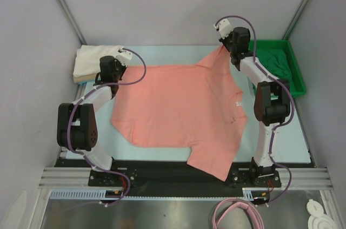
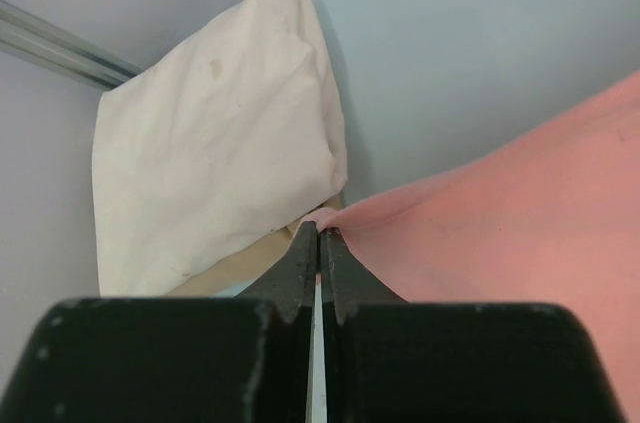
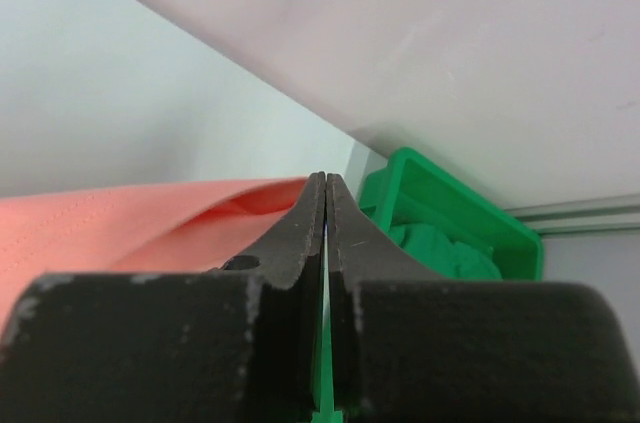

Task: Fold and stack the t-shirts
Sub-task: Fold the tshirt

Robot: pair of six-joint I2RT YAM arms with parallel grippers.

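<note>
My left fingers are clenched on a thin edge of the salmon-pink t-shirt near the far-left corner. My right fingers pinch its opposite end, lifted near the far-right corner. The shirt spreads across the worktop, with one corner hanging over the near edge. Such slim bites could slip if I pull unevenly, and the overhang might drag cloth off.

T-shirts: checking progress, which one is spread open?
The pink shirt, spread across the table; the white shirt lies folded far left, the green shirt bunched in the tray.
</note>
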